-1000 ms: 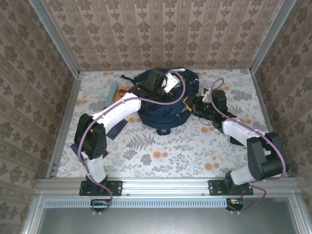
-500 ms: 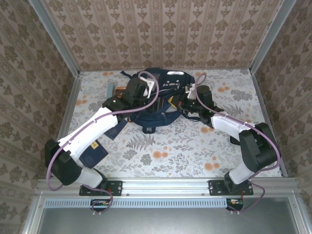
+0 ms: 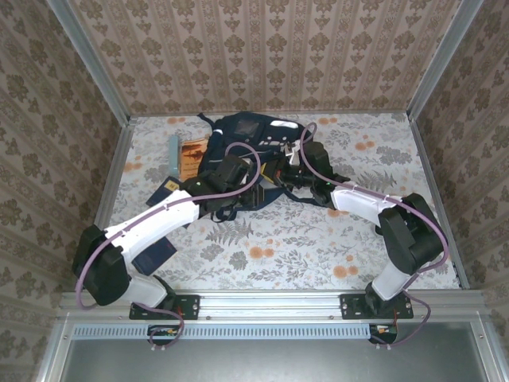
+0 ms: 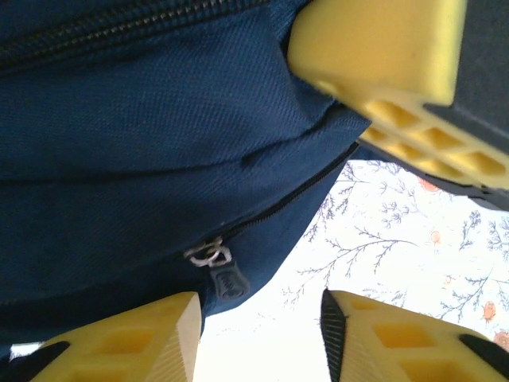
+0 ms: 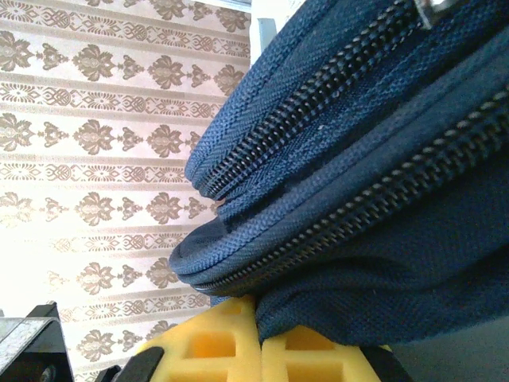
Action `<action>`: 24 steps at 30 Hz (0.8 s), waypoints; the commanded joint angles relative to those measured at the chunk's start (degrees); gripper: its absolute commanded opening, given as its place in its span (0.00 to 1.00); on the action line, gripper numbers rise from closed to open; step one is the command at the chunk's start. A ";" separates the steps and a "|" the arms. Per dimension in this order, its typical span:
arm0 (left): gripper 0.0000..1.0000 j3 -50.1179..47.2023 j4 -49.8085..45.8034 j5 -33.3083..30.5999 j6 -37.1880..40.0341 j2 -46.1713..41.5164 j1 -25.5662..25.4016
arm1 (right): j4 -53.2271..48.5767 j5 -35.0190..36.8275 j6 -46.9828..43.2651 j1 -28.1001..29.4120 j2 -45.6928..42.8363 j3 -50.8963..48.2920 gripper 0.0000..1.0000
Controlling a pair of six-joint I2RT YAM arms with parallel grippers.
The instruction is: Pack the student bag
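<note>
Pinching student bag [image 5: 382, 239] fabric, right jaws closed; left jaws parted, empty, beside bag edge.

Bright even light, soft shadows, backgrounds blown out behind student bag [image 5: 366, 207]

Lab cell; wallpaper panels [image 3: 262, 56], aluminium frame [image 3: 270, 305]

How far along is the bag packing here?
Done: nothing visibly; zippers on the student bag look closed and an orange flat item lies beside it. In hand: the right end effector pinches its fabric, the left end effector open near a zipper pull. Left: opening, loading.
</note>
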 commanded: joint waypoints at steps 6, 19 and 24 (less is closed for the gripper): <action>0.38 -2.51 1.61 -4.55 -6.54 0.90 0.12 | 5.81 -1.88 0.89 2.16 0.03 2.71 0.06; 0.18 -3.59 3.46 -6.42 -7.65 1.89 0.69 | 5.25 -1.06 0.87 3.14 0.04 1.64 0.06; 0.02 -3.63 0.85 -8.36 -7.10 1.20 0.74 | 2.00 0.97 -1.09 3.06 -0.65 1.51 0.05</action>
